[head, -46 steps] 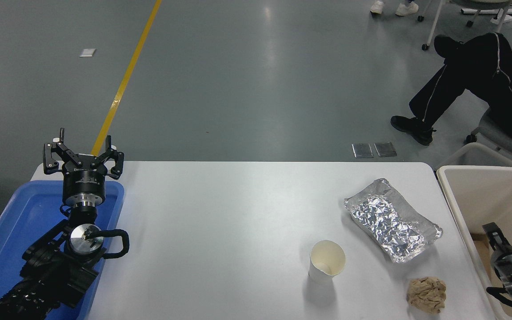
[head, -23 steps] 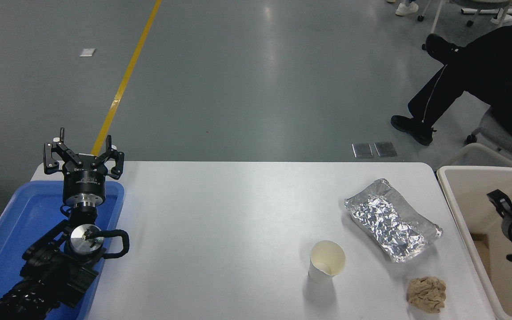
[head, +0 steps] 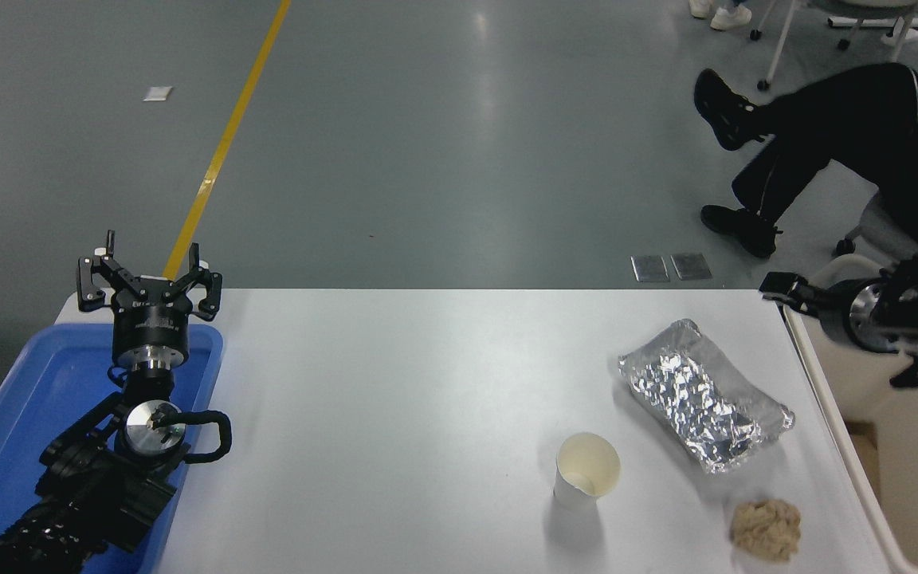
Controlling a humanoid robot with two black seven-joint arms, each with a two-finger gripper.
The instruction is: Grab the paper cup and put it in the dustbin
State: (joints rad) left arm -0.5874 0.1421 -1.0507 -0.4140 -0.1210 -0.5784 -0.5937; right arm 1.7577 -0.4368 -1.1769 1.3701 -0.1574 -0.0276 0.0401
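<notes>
Right tool (head: 778, 292) has been raised out of the dustbin (head: 917, 478) within the last second and is now carried above that bin's far left corner, its tip pointed left toward the bench (head: 395, 399); whether its fingers are spread or pressed together cannot be told — only a dark tip is seen. Nothing is held by it. From this the reach for the cup is judged to be only beginning.

The paper cup (head: 586, 470) is left upright on the bench, well apart from the tool, nearer the robot and to the tool's left, past the foil tray (head: 702, 395). A crumpled paper ball (head: 764, 528) lies beyond that, near the bench's front edge.

The cup appears empty. The dustbin's visible inside shows only a brownish patch, not identifiable. The left tool (head: 150, 281) is parked, fingers spread, over the blue tray (head: 5, 399) — nothing else is seen in it.
</notes>
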